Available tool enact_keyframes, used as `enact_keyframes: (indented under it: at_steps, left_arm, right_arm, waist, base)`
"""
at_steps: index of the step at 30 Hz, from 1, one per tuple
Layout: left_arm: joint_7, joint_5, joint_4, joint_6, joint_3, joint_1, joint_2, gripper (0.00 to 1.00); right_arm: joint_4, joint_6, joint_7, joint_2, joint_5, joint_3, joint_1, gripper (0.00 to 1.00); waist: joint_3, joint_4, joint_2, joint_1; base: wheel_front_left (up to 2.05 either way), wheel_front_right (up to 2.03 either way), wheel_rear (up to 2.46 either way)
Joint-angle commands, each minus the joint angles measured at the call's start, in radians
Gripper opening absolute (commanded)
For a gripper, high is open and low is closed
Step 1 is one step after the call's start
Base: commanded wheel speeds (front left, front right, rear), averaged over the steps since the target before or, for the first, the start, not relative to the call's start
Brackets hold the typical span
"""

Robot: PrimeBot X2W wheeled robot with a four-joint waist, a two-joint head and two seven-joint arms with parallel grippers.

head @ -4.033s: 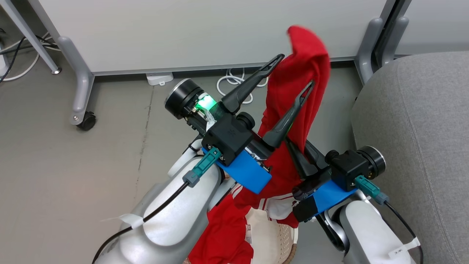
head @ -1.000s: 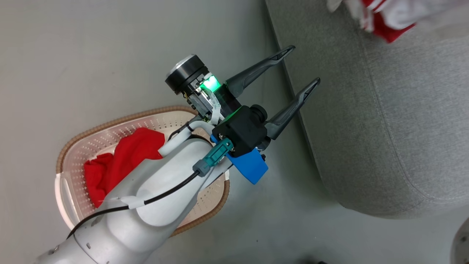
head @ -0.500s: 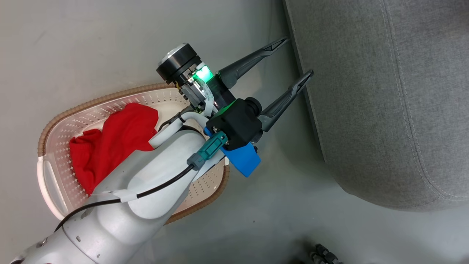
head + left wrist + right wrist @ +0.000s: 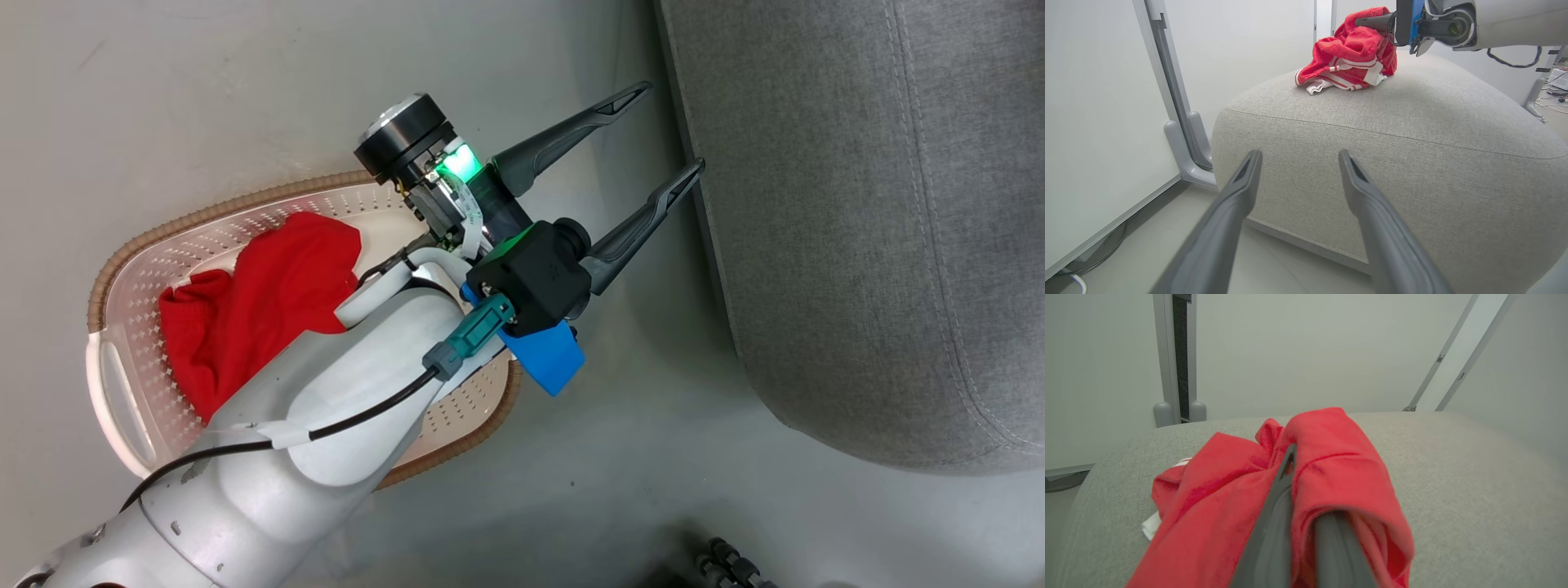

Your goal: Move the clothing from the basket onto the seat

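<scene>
Pinching a fold of a red garment (image 4: pixel 1331 457), the right gripper (image 4: pixel 1296 482) is clamped tight, its fingers side by side with the cloth draped over them. That garment, red with white stripes and trim, lies bunched on top of the seat (image 4: pixel 1412 134), its upper part raised where the gripper holds it. The left gripper (image 4: pixel 671 128) stands wide and holds nothing. It hangs over the floor (image 4: pixel 204 82) between the basket (image 4: pixel 131 269) and the seat, its fingertips pointing at the seat's side, close to it but apart. Its pale forearm (image 4: pixel 326 425) crosses above the basket. A second garment (image 4: pixel 245 318), plain red, lies crumpled inside the basket, toward its left end in the head view. The basket sits on the floor near the seat, not touching it.
</scene>
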Motion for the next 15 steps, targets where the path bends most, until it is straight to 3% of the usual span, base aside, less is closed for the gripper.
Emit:
enact_keyframes:
  at_steps: [1,4,5,7,8,15]
  left_arm:
    - [-0.003,0.004,-0.002,-0.001,0.0,-0.013,0.003,1.0]
    - [-0.003,0.001,0.0,-0.001,-0.001,-0.009,0.007,1.0]
    - [-0.002,-0.001,0.002,-0.001,0.0,-0.007,0.008,1.0]
    - [-0.002,-0.003,0.003,-0.001,0.002,-0.002,0.006,1.0]
    - [-0.003,-0.004,0.003,-0.001,0.002,0.001,0.003,1.0]
    - [-0.002,-0.014,0.0,0.006,0.016,0.037,-0.01,1.0]
  right_arm:
    - [0.011,0.0,0.0,-0.002,0.0,-0.004,0.006,0.0]
    - [0.052,0.0,0.0,0.004,0.003,-0.007,0.01,0.0]
    - [0.055,0.0,0.0,0.006,0.003,-0.008,0.011,0.08]
    - [0.041,0.0,0.0,0.014,0.014,-0.016,0.021,0.84]
    - [0.035,0.0,0.0,0.016,0.022,-0.021,0.031,1.0]
    - [-0.021,0.0,0.0,0.041,0.052,-0.011,0.153,1.0]
  waist:
    - [0.0,0.002,0.0,0.0]
    - [-0.003,0.003,0.0,0.0]
    - [-0.007,0.002,0.0,0.0]
    - [-0.019,0.0,0.0,0.0]
    - [-0.028,0.0,0.0,0.0]
    - [-0.107,-0.008,0.0,0.0]
  base:
    - [0.0,0.0,0.0]
    - [0.0,0.0,0.0]
    - [0.0,0.0,0.0]
    - [0.0,0.0,0.0]
    - [0.0,0.0,0.0]
    - [0.0,0.0,0.0]
